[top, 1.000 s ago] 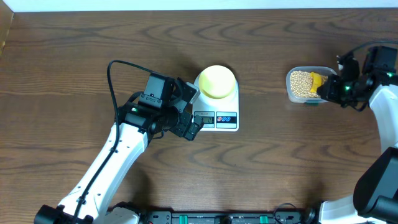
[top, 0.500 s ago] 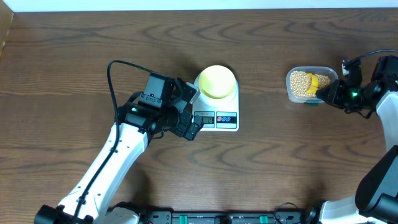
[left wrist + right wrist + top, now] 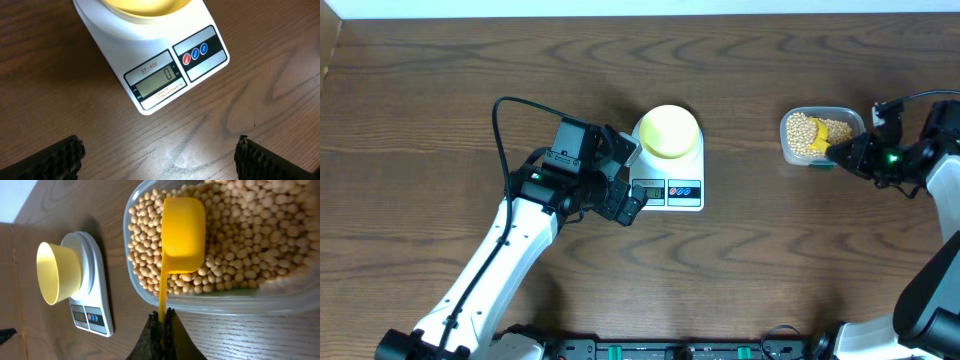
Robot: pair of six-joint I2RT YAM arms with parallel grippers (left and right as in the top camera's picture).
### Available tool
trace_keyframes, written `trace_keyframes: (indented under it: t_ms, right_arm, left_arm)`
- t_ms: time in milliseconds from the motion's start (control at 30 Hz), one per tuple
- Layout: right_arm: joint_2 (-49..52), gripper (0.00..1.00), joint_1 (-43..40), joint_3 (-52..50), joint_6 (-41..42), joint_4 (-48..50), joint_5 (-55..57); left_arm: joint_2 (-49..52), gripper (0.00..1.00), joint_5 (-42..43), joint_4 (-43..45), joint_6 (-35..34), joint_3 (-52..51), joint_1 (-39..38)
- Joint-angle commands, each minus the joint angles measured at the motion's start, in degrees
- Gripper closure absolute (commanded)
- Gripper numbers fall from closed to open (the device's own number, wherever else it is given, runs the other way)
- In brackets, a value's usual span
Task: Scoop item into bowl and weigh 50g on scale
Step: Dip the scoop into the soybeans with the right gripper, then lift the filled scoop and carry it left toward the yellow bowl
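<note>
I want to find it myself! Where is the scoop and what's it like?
Find the white scale mid-table, then go right to the clear tub of beans. The scoop sits in that tub, its thin handle pinched in the right tool. It is bright yellow with a handle, unlike the paler, handleless bowl on the scale.

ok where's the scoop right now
Overhead, the scoop sits in the tub of beans at the far right, its handle pinched by the right gripper, well right of the scale.
</note>
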Motion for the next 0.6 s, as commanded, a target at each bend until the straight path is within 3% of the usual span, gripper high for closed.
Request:
trace_keyframes:
  t_ms: [0, 567]
  right_arm:
    - [0.31, 0.99, -1.55, -0.66, 2.69, -0.22, -3.37]
    - [0.31, 0.99, -7.04, -1.14, 3.19, -1.25, -15.69]
  left_arm:
    - [0.22, 0.02, -0.37, 0.04, 0.76, -0.42, -0.07]
    - [0.22, 0.02, -0.37, 0.04, 0.76, -0.42, -0.07]
